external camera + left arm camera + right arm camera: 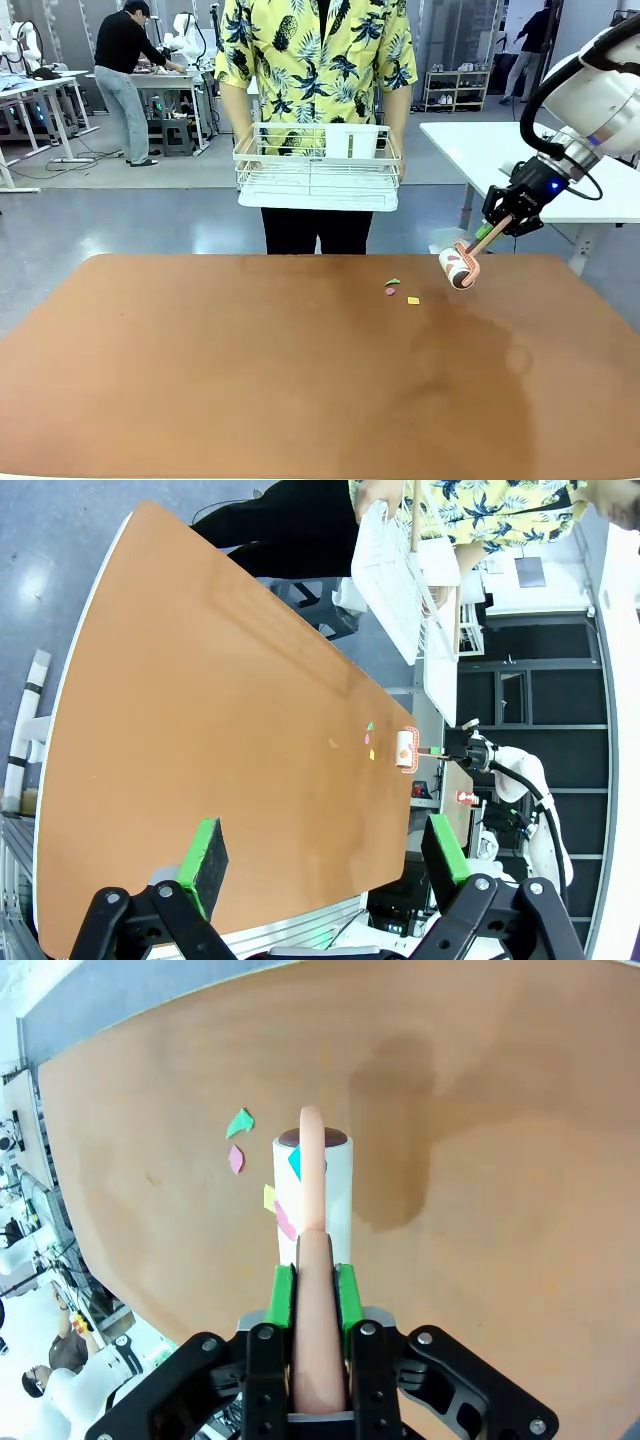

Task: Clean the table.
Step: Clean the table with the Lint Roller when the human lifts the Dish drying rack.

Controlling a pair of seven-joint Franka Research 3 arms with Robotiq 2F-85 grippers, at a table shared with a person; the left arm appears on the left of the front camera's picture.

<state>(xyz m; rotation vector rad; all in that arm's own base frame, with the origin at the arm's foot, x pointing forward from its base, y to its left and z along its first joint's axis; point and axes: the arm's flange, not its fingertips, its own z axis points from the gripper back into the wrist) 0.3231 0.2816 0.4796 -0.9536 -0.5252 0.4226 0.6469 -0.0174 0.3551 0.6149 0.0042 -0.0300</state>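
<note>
Rust-brown table [200, 380] before me is partly cleaned. My right gripper [510, 222] clamps the lint roller [459, 268], bits stuck on it. Three paper scraps [391, 291] wait at its nine o'clock. My left gripper [325, 858] hangs open.

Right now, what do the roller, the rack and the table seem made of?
Roller: likely sticky white paper, scraps cling to it; smooth pink handle, probably plastic. Rack: white coated wire, thin bars. Table: matte rust-brown top, maybe laminate.
</note>
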